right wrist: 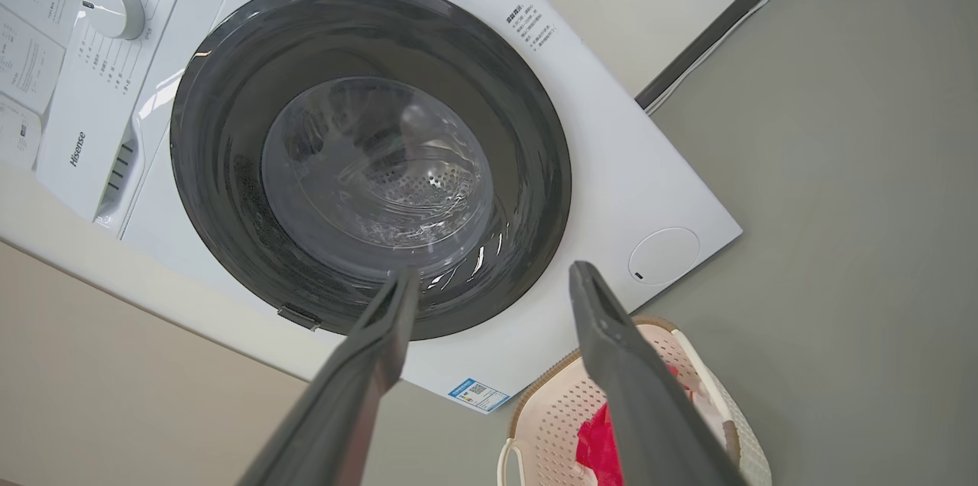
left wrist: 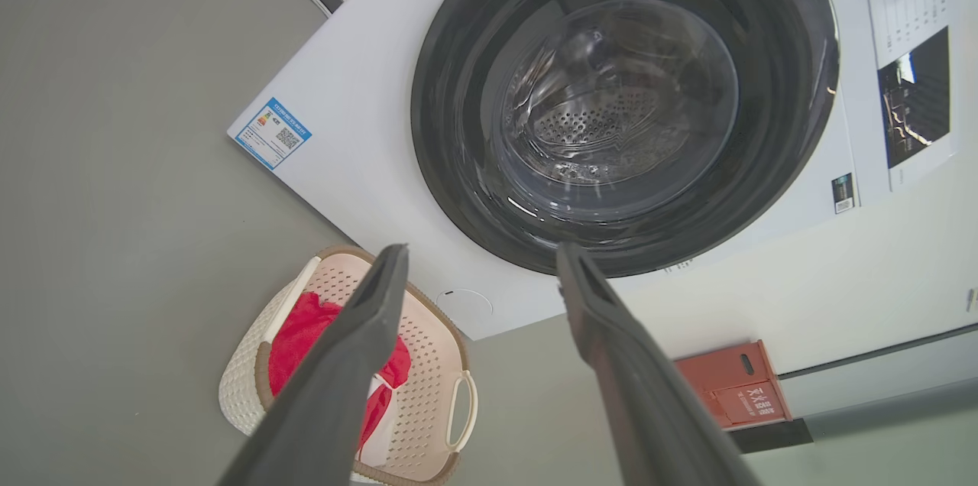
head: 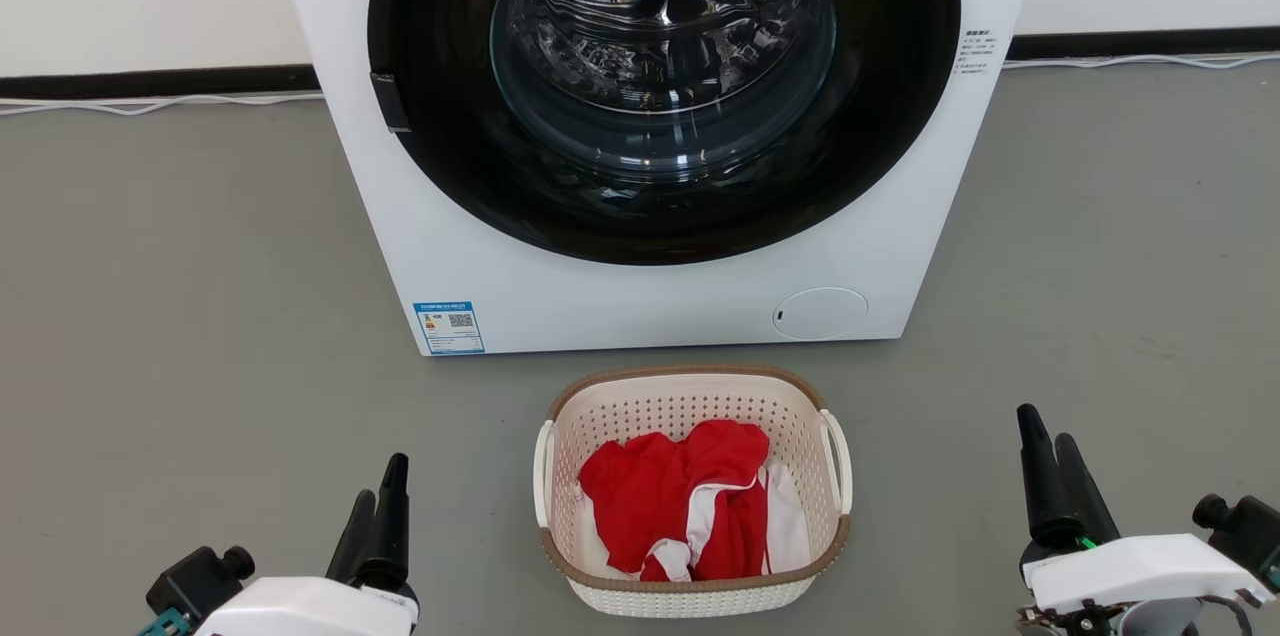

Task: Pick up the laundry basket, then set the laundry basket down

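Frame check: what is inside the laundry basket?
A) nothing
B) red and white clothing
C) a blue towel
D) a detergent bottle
B: red and white clothing lies heaped in the laundry basket, which stands on the floor in front of the washing machine.

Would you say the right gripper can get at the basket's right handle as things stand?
Probably yes: the right gripper is open beside the basket, and bare floor lies between it and the handle.
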### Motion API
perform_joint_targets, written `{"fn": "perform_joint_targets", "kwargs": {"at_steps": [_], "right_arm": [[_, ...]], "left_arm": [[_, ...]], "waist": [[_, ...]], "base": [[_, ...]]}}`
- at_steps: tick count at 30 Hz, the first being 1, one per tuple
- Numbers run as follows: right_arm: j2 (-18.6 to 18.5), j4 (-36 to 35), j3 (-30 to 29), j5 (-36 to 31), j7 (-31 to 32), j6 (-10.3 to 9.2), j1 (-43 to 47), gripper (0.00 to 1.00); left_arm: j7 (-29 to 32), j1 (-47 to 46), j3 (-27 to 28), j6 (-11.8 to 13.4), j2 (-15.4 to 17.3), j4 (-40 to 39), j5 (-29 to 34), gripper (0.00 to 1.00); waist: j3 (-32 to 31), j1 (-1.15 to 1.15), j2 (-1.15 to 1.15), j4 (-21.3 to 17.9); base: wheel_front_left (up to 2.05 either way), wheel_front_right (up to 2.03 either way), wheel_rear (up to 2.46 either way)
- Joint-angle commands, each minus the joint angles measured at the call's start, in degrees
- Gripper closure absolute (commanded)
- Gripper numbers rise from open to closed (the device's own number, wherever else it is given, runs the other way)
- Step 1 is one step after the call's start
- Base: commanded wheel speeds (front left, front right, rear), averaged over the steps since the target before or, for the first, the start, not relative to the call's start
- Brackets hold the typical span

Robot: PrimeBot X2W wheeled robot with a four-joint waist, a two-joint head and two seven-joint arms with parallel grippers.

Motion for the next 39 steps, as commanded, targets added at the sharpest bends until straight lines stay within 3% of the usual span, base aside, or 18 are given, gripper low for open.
{"fn": "perform_joint_targets", "kwargs": {"at_steps": [1, 39], "right_arm": [[-0.9, -1.7, 0.7, -2.8, -1.1, 0.23, -1.0, 0.0], [-1.1, 0.7, -1.5, -32.7, -7.3, 0.36, -0.4, 0.0]], "left_arm": [[-0.8, -2.3, 0.5, 0.3, 0.6, -1.7, 2.1, 0.0], [-7.0, -1.8, -1.5, 1.1, 0.8, -1.0, 26.8, 0.0]], "waist": [[0.0, 0.0, 0.0, 0.0], [0.0, 0.0, 0.0, -0.5]], "base": [[0.0, 0.0, 0.0], [0.0, 0.0, 0.0]]}}
